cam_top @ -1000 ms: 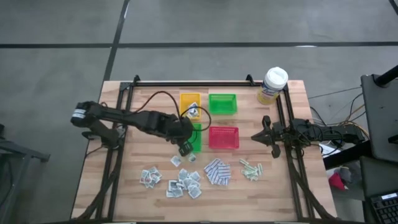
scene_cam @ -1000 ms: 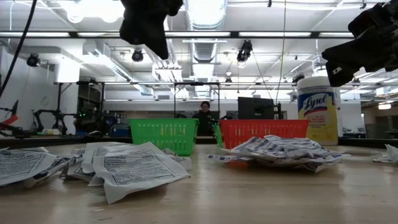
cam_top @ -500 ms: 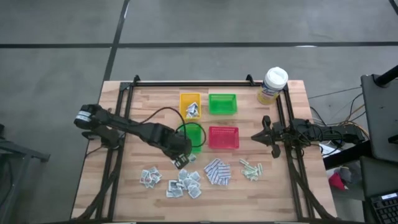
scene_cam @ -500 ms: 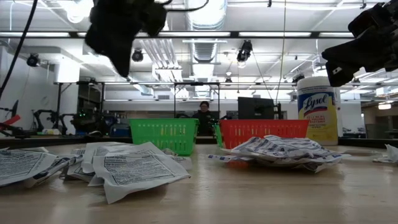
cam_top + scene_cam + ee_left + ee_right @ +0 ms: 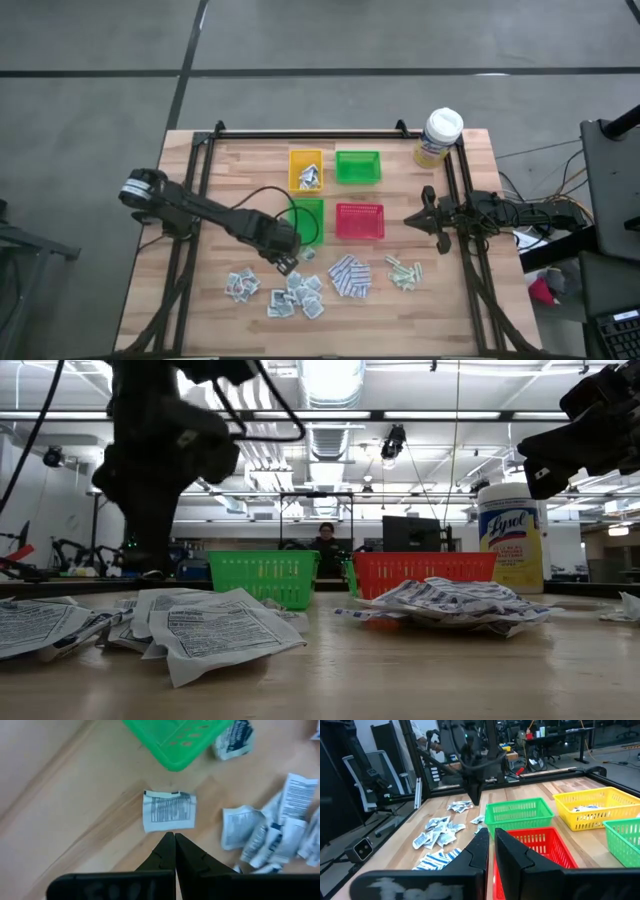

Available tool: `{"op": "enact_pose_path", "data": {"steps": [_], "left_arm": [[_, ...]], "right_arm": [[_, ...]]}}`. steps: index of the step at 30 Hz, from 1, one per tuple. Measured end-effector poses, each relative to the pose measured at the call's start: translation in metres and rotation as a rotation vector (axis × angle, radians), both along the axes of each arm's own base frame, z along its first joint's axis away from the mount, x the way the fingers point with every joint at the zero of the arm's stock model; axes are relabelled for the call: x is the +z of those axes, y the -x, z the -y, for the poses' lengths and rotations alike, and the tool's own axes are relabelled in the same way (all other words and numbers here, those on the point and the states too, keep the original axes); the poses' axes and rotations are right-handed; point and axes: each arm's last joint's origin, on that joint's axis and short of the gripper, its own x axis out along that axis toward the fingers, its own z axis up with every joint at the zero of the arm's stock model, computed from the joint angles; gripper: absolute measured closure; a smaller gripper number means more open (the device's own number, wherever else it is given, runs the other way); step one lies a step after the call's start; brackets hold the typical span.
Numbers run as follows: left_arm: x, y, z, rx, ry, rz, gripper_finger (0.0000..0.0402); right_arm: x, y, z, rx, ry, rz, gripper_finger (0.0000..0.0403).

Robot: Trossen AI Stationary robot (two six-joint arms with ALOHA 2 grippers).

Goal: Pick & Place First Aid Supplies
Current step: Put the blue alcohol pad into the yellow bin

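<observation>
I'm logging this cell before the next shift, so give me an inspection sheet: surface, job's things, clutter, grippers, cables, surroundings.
Surface: wooden table inside a black frame.
Job's things: white sachets in loose heaps, blue-and-white pads, pale green strips; one lone sachet lies apart beside a green tray; some packets already lie in the yellow tray.
Clutter: yellow canister at the far right corner; two green trays and a red tray.
Grippers: left gripper shut, empty, pointing at the lone sachet; right gripper waits at the table's right edge, holding nothing.
Cables: black cable looping over the left arm; wires off the right edge.
Surroundings: a person beyond the table, workshop behind.
</observation>
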Motion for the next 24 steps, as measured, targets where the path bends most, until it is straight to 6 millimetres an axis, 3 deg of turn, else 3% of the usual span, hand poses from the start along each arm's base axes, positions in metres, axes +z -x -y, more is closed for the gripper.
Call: {"op": "enact_pose_path", "data": {"steps": [3,7,14,24], "left_arm": [[-0.013,0.005,-0.001,0.004,0.001,-0.004,0.0388],[-0.024,0.008,-0.002,0.032,0.010,0.001,0.0343],[-0.026,0.009,-0.003,0.052,-0.006,0.009,0.0272],[-0.040,0.005,-0.003,0.048,-0.052,-0.008,0.0259]], "right_arm": [[0.000,0.000,0.000,0.000,0.000,0.000,0.0374],[0.000,0.000,0.000,0.000,0.000,0.000,0.0374],[0.000,0.000,0.000,0.000,0.000,0.000,0.0374],[0.000,0.000,0.000,0.000,0.000,0.000,0.0374]]}}
